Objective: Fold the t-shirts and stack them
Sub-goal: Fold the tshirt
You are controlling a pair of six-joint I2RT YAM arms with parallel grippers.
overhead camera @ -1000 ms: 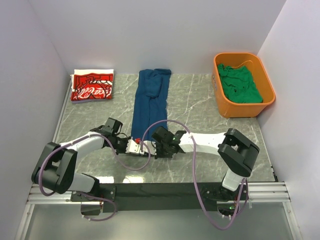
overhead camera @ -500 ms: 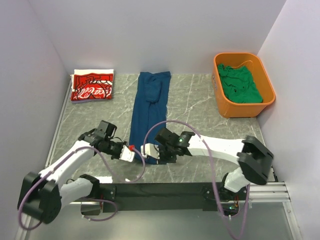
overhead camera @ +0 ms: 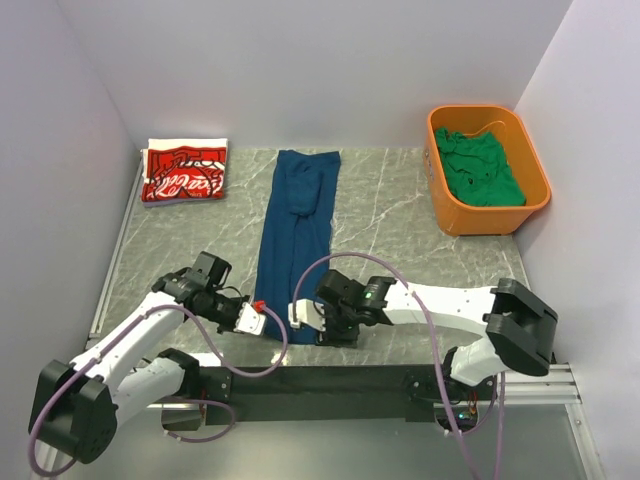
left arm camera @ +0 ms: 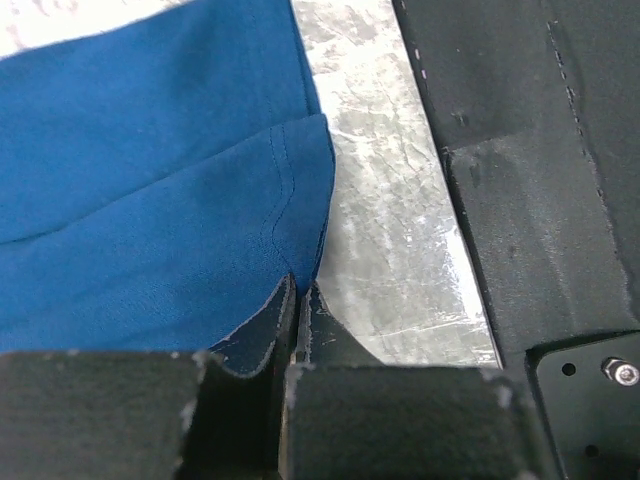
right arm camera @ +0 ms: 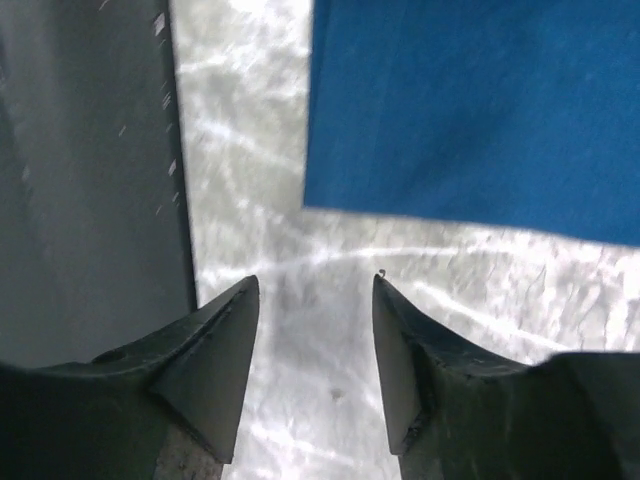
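A navy blue t-shirt [overhead camera: 296, 225] lies as a long narrow strip down the middle of the table, its near hem close to the front edge. My left gripper [overhead camera: 262, 316] is shut on the near left corner of that hem; in the left wrist view the cloth [left arm camera: 150, 200] runs into the closed fingertips [left arm camera: 297, 292]. My right gripper [overhead camera: 305, 315] stands open just off the near right corner. In the right wrist view its fingers [right arm camera: 225, 330] hang over bare marble, a little short of the hem [right arm camera: 480, 120]. A folded red t-shirt [overhead camera: 183, 172] lies at the back left. A green t-shirt [overhead camera: 480, 170] sits crumpled in the tub.
The orange tub [overhead camera: 445, 205] stands at the back right by the wall. A black strip [overhead camera: 330, 380] runs along the table's near edge just in front of both grippers. White walls close in the left, back and right sides.
Both arms have drawn the blue shirt's near end toward the front edge, stretching it straighter. The right gripper has opened and let go of the hem; the left stays shut on it.
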